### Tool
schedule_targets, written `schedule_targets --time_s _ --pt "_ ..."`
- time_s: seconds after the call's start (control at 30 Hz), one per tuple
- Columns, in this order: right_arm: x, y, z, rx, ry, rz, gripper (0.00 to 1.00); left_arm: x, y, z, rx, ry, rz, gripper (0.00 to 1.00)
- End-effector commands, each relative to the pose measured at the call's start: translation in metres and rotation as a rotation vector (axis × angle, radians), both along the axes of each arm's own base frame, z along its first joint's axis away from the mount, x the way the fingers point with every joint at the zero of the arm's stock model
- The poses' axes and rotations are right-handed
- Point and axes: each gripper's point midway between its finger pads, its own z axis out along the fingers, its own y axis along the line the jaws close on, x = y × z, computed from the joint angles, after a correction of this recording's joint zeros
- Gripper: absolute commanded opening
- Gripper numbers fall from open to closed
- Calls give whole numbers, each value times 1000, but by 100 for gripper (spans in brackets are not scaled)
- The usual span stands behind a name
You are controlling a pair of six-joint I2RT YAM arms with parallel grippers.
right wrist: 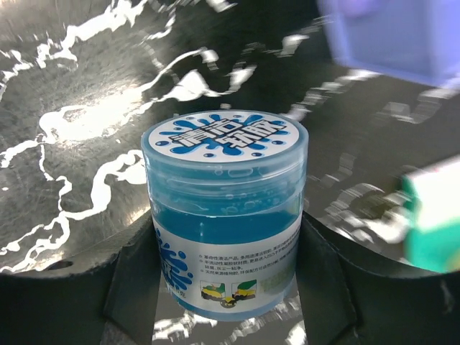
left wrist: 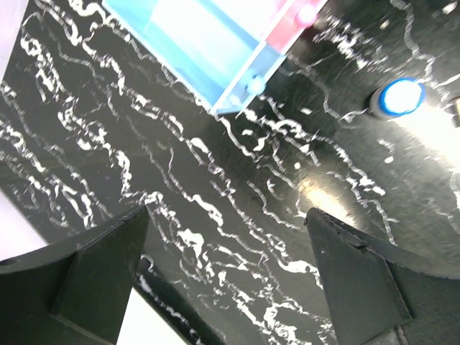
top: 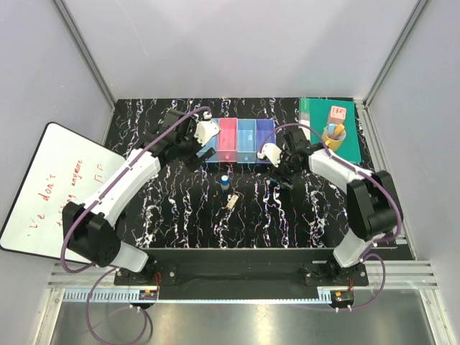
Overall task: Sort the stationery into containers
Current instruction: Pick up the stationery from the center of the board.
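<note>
Your right gripper (right wrist: 226, 277) clamps the blue jar (right wrist: 223, 215), purple bin (right wrist: 392, 32) beyond its jaws; left gripper (left wrist: 226, 277) gapes, light blue bin (left wrist: 194, 43) ahead.

L gripper (left wrist: 226, 215) wide, R gripper (right wrist: 226, 241) clamped

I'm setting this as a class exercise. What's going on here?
Stationery is being sorted into a row of bins. The right gripper is closed on a blue jar. The left gripper hangs open and empty near the light blue bin. A small blue cylinder and a pale clip lie loose in front of the bins.
</note>
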Motion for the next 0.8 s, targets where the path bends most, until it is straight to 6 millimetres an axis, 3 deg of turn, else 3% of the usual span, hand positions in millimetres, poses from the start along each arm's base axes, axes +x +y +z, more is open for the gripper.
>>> schedule_targets --time_s 0.0,0.2,0.23,0.27,0.43,0.47,0.57,0.77 --pt "26 -1 88 68 -268 -74 0 7 -29 30 -158 -18 -26 99" --pt "19 9 160 140 -471 -82 0 4 -71 53 -361 57 -104 99" --pt "18 11 169 143 -496 -78 0 3 -83 52 -396 91 -136 99" --pt "14 19 176 150 -518 -57 0 7 -90 67 -432 79 -151 99" --pt "6 33 208 120 -640 22 0 -1 -137 95 -640 212 -290 99" --pt "7 36 215 116 -670 32 0 -1 -143 110 -674 207 -320 99" --pt "9 42 238 112 -734 32 0 -7 -160 124 -766 294 -367 99" --pt "7 50 278 122 -856 52 0 -26 -176 125 -854 443 -489 99"
